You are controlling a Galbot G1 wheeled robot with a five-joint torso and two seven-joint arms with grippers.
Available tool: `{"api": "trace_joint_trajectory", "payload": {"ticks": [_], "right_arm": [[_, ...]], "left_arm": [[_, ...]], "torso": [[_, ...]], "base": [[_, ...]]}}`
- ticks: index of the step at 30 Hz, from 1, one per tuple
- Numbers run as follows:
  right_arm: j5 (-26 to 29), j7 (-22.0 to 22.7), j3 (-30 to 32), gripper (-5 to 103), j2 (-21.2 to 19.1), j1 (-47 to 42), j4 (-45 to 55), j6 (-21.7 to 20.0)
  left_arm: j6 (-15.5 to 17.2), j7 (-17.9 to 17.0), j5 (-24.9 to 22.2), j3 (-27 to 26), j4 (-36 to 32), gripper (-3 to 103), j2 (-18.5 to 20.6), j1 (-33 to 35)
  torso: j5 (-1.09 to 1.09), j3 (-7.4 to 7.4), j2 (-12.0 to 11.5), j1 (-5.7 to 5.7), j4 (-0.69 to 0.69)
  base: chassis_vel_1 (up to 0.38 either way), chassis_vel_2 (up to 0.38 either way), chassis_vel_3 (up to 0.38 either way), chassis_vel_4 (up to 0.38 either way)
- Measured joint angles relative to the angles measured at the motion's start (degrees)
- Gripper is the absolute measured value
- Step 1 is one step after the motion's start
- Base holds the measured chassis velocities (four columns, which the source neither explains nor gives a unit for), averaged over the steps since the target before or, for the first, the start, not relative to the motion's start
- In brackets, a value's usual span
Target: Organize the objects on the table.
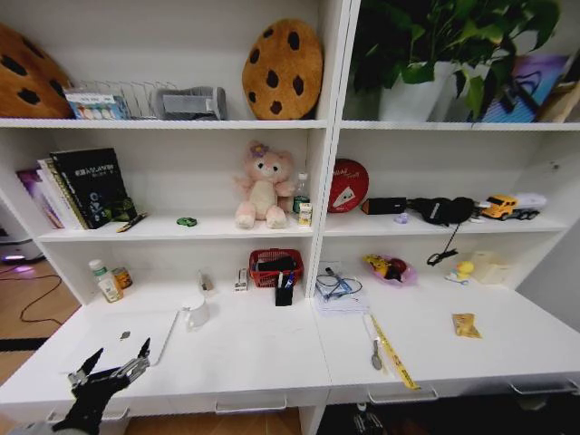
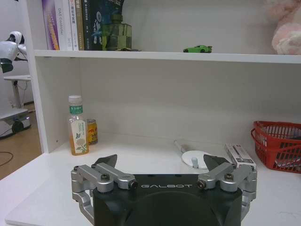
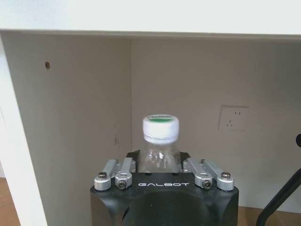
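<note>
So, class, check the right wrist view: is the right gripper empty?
No. The right gripper is opening around a clear bottle with a white cap, which stands up between its fingers.

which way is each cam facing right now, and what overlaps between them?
Head: high, looking forward and down at the white desk and shelves; left gripper shows at lower left.
Left wrist: low over the desk, facing its back wall; own fingers are spread open.
Right wrist: low, facing a white panel and a wall socket; right gripper is opening around a clear bottle.
Shared: the head and left wrist views both show the tea bottle and the red basket.
</note>
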Motion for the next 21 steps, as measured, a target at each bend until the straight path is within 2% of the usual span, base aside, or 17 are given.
{"api": "trace_joint_trajectory", "payload": {"ticks": [1, 2, 4, 5, 8, 9, 11, 13, 14, 15, 16, 17, 18, 19, 20, 21], "right_arm": [[-0.2, 0.2, 0.1, 41, 0.1, 0.0, -0.2, 0.0], [-0.2, 0.2, 0.1, 41, 0.1, 0.0, -0.2, 0.0], [-0.2, 0.6, 0.2, 53, 0.1, -0.6, -0.1, 0.0], [-0.2, 0.6, 0.2, 53, 0.1, -0.6, -0.1, 0.0], [-0.4, 1.2, 0.5, 69, -0.2, -2.9, 0.9, 0.0], [-0.4, 1.2, 0.5, 69, -0.2, -2.9, 0.9, 0.0], [-0.4, 2.2, 0.7, 80, -0.4, -5.4, 2.8, 0.0], [-0.3, 2.8, 0.9, 80, -0.6, -7.5, 5.0, 0.0], [0.1, 3.7, 1.0, 90, -0.9, -10.2, 8.6, -0.1], [0.8, 4.4, 1.1, 95, -1.3, -13.7, 13.7, -1.0], [1.9, 4.6, 1.1, 95, -1.8, -17.0, 18.3, -2.4], [1.9, 4.6, 1.1, 95, -1.8, -17.0, 18.3, -2.4], [3.8, 5.4, 1.3, 99, -2.8, -23.8, 26.7, -4.2], [3.8, 5.4, 1.3, 99, -2.8, -23.8, 26.7, -4.2], [4.6, 6.3, 1.8, 100, -3.9, -30.1, 34.1, -4.6], [5.6, 6.8, 2.8, 100, -5.0, -35.7, 41.4, -4.3]], "left_arm": [[0.0, 0.0, 0.0, 0.0, 0.0, 100, 0.0, 0.0], [0.0, 0.0, 0.0, 0.0, 0.0, 100, 0.0, 0.0], [0.0, 0.0, 0.0, 0.0, 0.0, 100, 0.0, 0.0], [0.0, 0.0, 0.0, 0.0, 0.0, 100, 0.0, 0.0], [0.0, 0.0, 0.0, 0.0, 0.0, 100, 0.0, 0.0], [0.0, 0.0, 0.0, 0.0, 0.0, 100, 0.0, 0.0], [0.0, 0.0, 0.0, 0.0, 0.0, 100, 0.0, 0.0], [0.0, 0.0, 0.0, 0.0, 0.0, 100, 0.0, 0.0], [0.0, 0.0, 0.0, 0.0, 0.0, 100, 0.0, 0.0], [0.0, 0.0, 0.0, 0.0, 0.0, 100, 0.0, 0.0], [0.0, 0.0, 0.0, 0.0, 0.0, 100, 0.0, 0.0], [0.0, 0.0, 0.0, 0.0, 0.0, 100, 0.0, 0.0], [0.0, 0.0, 0.0, 0.0, 0.0, 100, 0.0, 0.0], [0.0, 0.0, 0.0, 0.0, 0.0, 100, 0.0, 0.0], [0.0, 0.0, 0.0, 0.0, 0.0, 100, 0.0, 0.0], [0.0, 0.0, 0.0, 0.0, 0.0, 100, 0.0, 0.0]], "torso": [[0.00, 0.00, 0.0, 0.00, 0.00], [0.00, 0.00, 0.0, 0.00, 0.00], [0.00, 0.00, 0.0, 0.00, 0.00], [0.00, 0.00, 0.0, 0.00, 0.00], [0.00, 0.00, 0.0, -0.01, -0.01], [0.00, 0.00, 0.0, -0.01, -0.01], [0.01, 0.00, 0.0, -0.01, -0.01], [0.02, 0.00, 0.0, -0.01, -0.02], [0.02, 0.00, 0.0, -0.01, -0.02], [0.02, -0.01, 0.0, -0.01, -0.01], [0.02, -0.01, 0.0, -0.01, 0.02], [0.02, -0.01, 0.0, -0.01, 0.02], [0.02, -0.01, 0.0, -0.01, 0.00], [0.02, -0.01, 0.0, -0.01, 0.00], [0.00, -0.01, 0.0, -0.01, -0.08], [-0.01, -0.02, 0.0, -0.02, -0.04]], "base": [[0.000, 0.000, 0.000, 0.000], [0.000, 0.000, 0.000, 0.000], [0.000, 0.000, 0.000, 0.000], [0.000, 0.000, 0.000, 0.000], [0.000, 0.000, 0.000, 0.000], [0.000, 0.000, 0.000, 0.000], [0.000, 0.000, 0.000, 0.000], [0.000, 0.000, 0.000, 0.000], [0.000, 0.000, 0.000, 0.000], [0.000, 0.000, 0.000, 0.000], [0.000, 0.000, 0.000, 0.000], [0.000, 0.000, 0.000, 0.000], [0.000, 0.000, 0.000, 0.000], [0.000, 0.000, 0.000, 0.000], [0.000, 0.000, 0.000, 0.000], [0.000, 0.000, 0.000, 0.000]]}}
